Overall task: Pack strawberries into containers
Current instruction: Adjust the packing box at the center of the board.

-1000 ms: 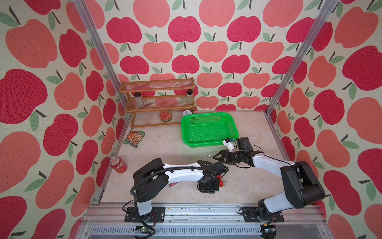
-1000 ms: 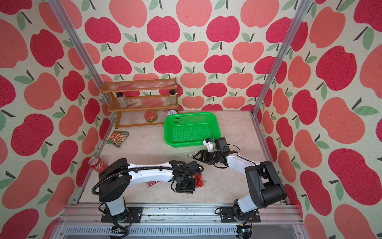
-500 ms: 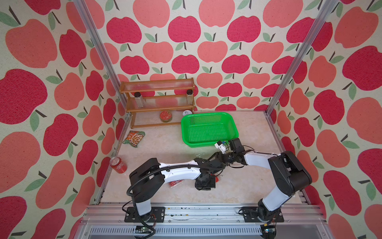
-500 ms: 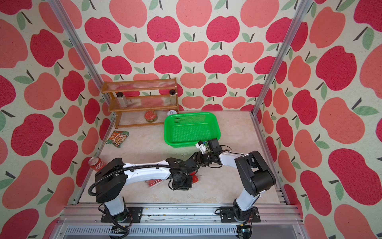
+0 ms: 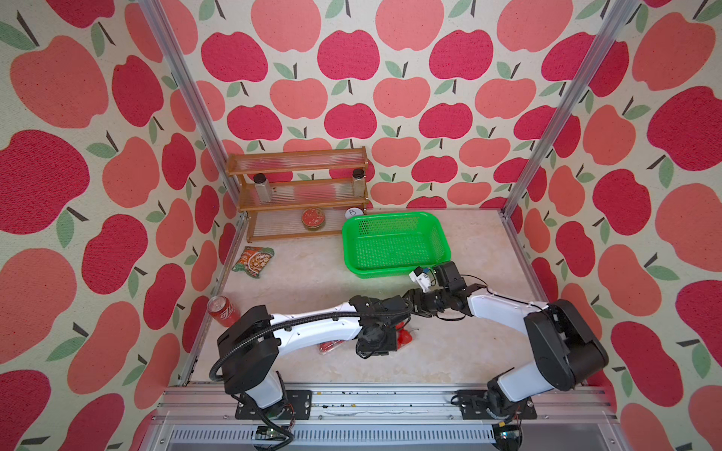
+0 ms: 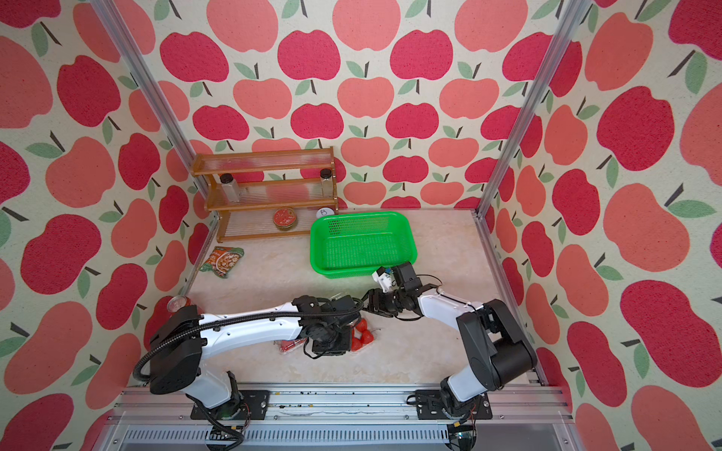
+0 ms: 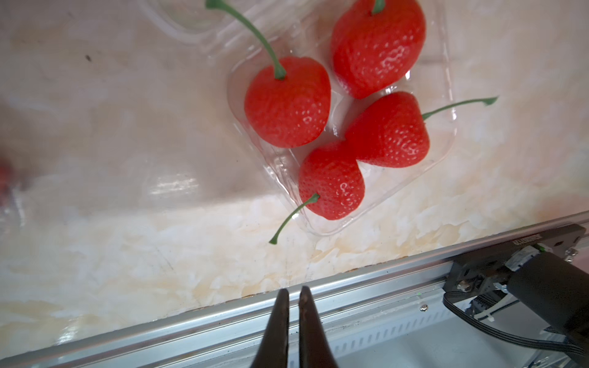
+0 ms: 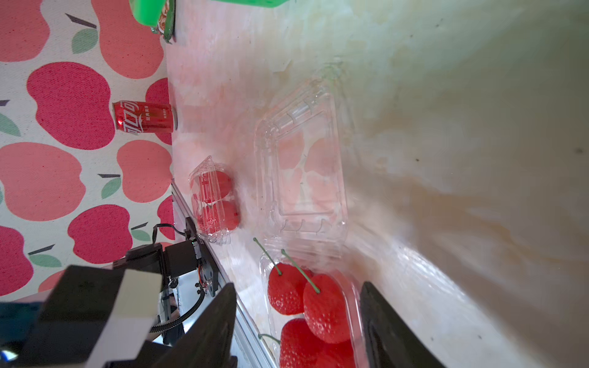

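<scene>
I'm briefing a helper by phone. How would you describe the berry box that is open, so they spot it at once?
From the green basket, come toward the front rail; a clear plastic box lies between them. It holds four strawberries, and its lid lies folded back flat, whereas the neighbouring box of berries is shut.

Bright even light, sharp top views, glare on the container (image 7: 279, 170), smeared right wrist view
</scene>
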Controlling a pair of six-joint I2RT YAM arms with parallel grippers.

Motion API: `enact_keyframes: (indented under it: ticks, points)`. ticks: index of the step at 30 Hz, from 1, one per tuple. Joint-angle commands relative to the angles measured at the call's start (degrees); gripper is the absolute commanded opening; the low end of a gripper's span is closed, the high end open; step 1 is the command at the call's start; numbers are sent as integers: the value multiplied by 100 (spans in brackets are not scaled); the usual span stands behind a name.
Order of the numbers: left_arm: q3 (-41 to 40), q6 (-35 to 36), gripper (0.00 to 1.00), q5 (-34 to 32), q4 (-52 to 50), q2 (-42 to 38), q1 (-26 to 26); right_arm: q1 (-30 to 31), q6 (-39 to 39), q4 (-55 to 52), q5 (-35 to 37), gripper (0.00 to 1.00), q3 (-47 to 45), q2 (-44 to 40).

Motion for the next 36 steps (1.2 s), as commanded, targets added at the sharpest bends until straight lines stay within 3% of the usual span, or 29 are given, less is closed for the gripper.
enact_keyframes:
  ticks: [1, 8, 14, 21, 30, 36]
  points:
    - [-253, -225, 9, -242, -272, -363, 189, -18, -96, -928, 306, 64, -181, -311]
    - [-482, -162, 11, -457, -424, -1129, 643, 110, 10, -1378, 281, 64, -645, -915]
    - [-684, -125, 12, -505, -415, -1545, 919, 446, 141, -1497, 211, 64, -630, -951]
    - [-778, -118, 13, -581, -471, -1691, 956, 1489, 573, -1279, 364, 64, -322, -625]
    - [-974, -203, 14, -582, -450, -1938, 956, 2234, 755, -1091, 386, 64, 448, 244]
    - [-1021, -212, 15, -444, -234, -1827, 865, 2051, 974, -1646, 712, 71, 148, -645]
